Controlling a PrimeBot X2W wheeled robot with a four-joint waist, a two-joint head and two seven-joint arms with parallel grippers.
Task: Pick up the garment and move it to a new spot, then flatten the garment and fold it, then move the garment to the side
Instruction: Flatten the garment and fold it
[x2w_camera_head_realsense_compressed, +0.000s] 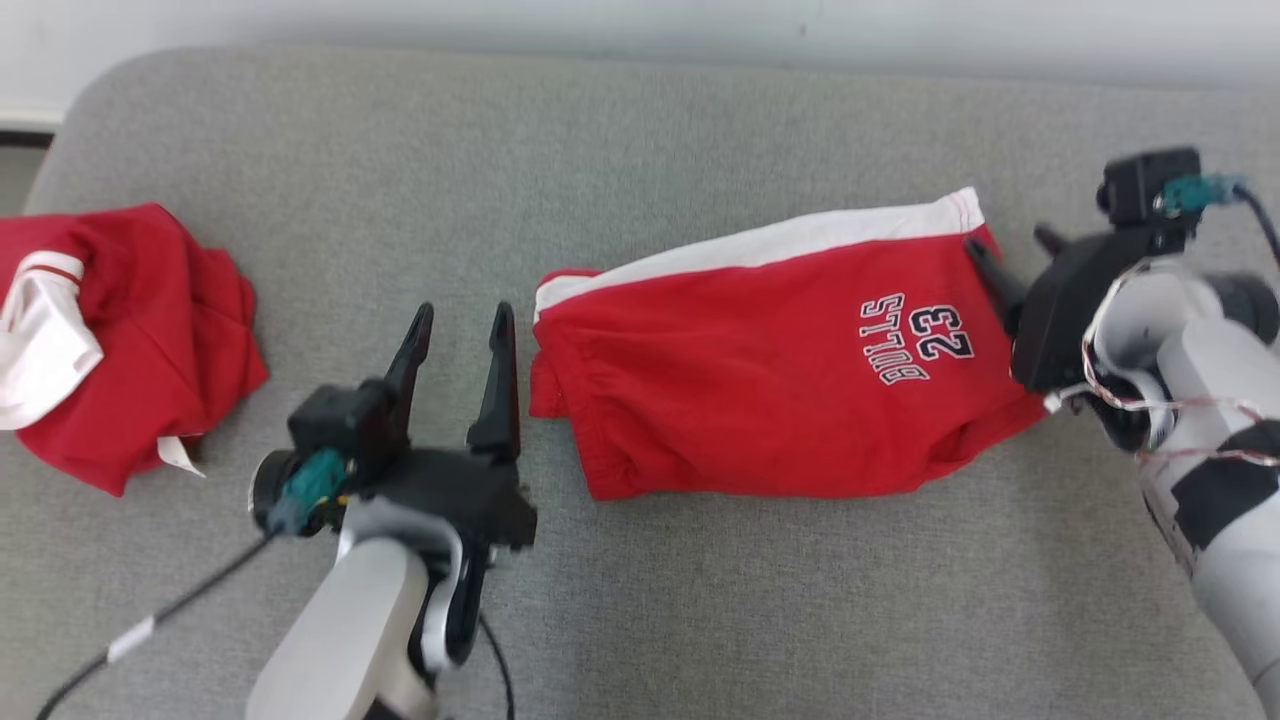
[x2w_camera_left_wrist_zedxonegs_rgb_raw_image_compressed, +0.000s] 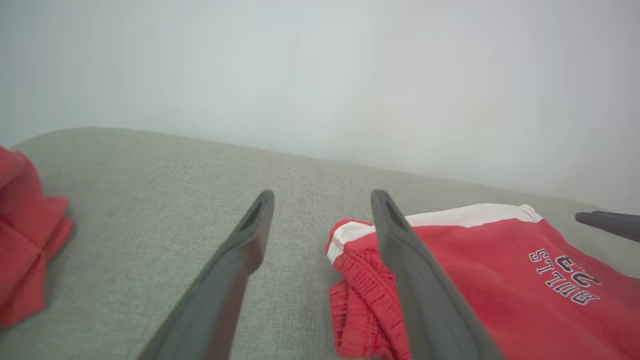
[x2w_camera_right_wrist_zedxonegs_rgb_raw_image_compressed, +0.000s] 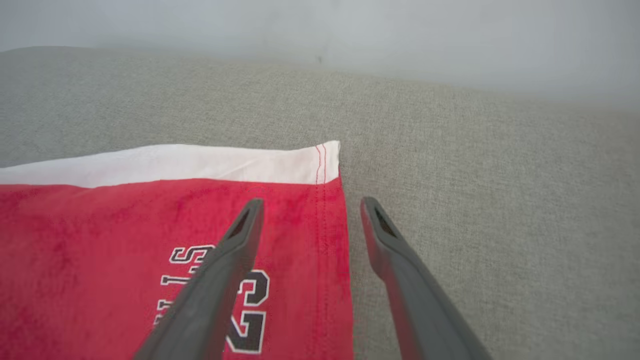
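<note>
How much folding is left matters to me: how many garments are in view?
2. Folded shorts lie centre right; a crumpled red garment sits at the left edge, partly cut off. Others may lie out of view.

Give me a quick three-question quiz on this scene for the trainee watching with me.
1. True or false: the left tool is shut on the red shorts.
2. Which number is printed on the shorts? A) 32 B) 23 C) 45
3. Fill in: the crumpled red garment lies on the grey cushion to the robot's ____ of the shorts.
Key: 1 false, its jaws stand open beside the shorts; 2 B; 3 left.
</note>
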